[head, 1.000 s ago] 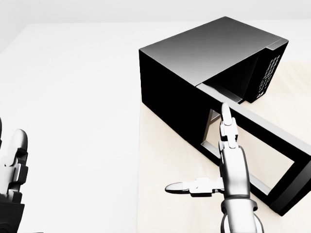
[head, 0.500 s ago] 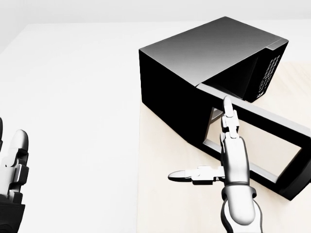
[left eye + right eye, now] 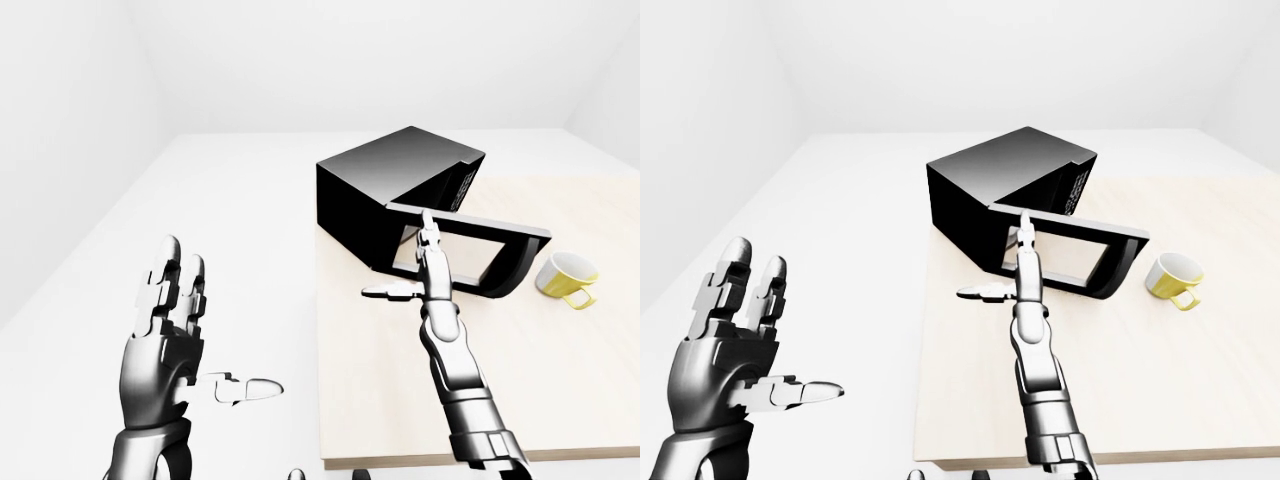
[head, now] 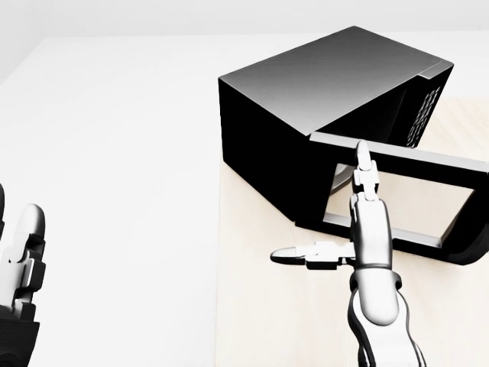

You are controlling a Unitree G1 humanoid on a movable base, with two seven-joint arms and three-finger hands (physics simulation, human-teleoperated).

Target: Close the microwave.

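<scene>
A black microwave (image 4: pixel 306 99) stands on a pale wooden table (image 4: pixel 260 321), in the upper right of the head view. Its door (image 4: pixel 405 200), a black frame with a see-through pane, stands partly open and swung out to the right. My right hand (image 4: pixel 336 222) is open, its fingers straight up against the door's near face, thumb out to the left. My left hand (image 3: pixel 170 320) is open and empty, raised off the table's left side.
A yellow and white cup (image 3: pixel 566 277) lies on the table to the right of the door. The table's left edge (image 4: pixel 218 290) runs just left of the microwave. White floor and walls surround the table.
The door has swung toward the microwave, from wide open to partly open. My right hand has followed it up and slightly right. My left hand has not moved.
</scene>
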